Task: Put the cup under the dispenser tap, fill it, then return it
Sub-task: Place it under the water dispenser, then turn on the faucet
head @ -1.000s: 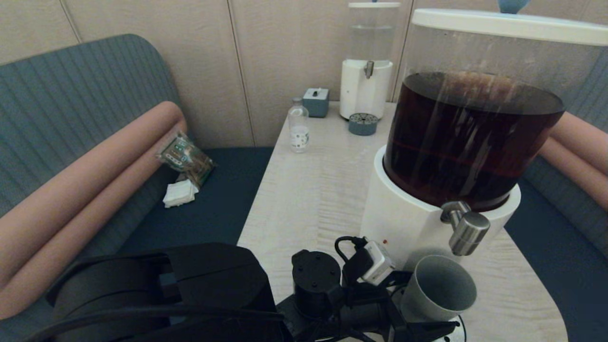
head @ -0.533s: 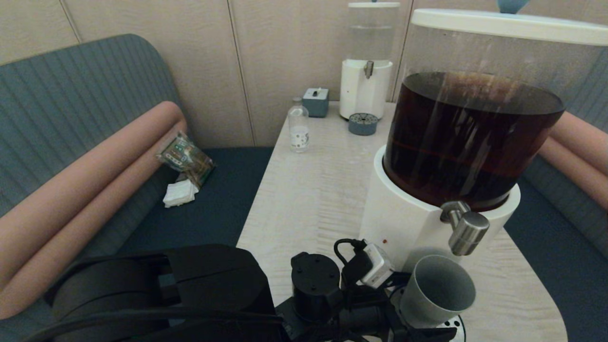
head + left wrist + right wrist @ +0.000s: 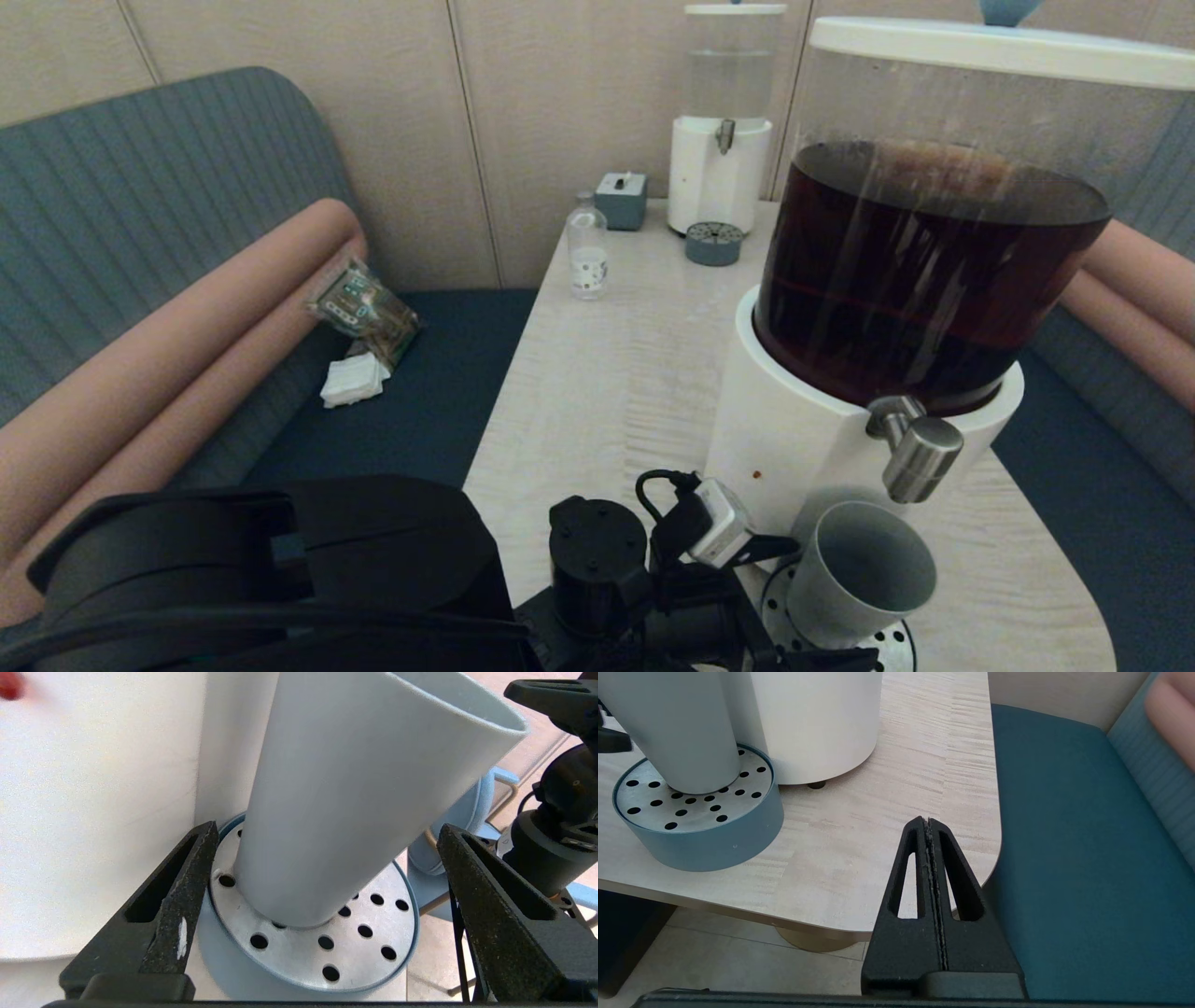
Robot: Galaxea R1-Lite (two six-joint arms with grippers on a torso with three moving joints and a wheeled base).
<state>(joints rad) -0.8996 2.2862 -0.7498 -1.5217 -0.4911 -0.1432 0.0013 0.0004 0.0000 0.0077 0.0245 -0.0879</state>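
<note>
The grey cup [image 3: 864, 574] stands on the round perforated drip tray [image 3: 892, 644], just below the steel dispenser tap [image 3: 920, 457] of the big white-based dispenser [image 3: 794, 439] with dark liquid. My left gripper [image 3: 327, 829] is open. Its fingers [image 3: 187, 882] stand wide on either side of the cup [image 3: 355, 788], with a gap on both sides, low by the tray [image 3: 327, 947]. My right gripper [image 3: 928, 820] is shut on nothing and hangs off the table's near right corner, away from the cup [image 3: 677, 732]. It is out of the head view.
At the table's far end stand a small clear-liquid dispenser [image 3: 721, 140], its drip tray [image 3: 714, 245], a clear bottle [image 3: 587, 250] and a small grey box [image 3: 621, 199]. The table [image 3: 878, 835] has blue bench seats [image 3: 1064, 858] on both sides. A snack packet [image 3: 364, 310] lies on the left seat.
My left arm has shifted slightly to the left. More of the drip tray shows beside the cup. The cup has stayed in place under the tap.
</note>
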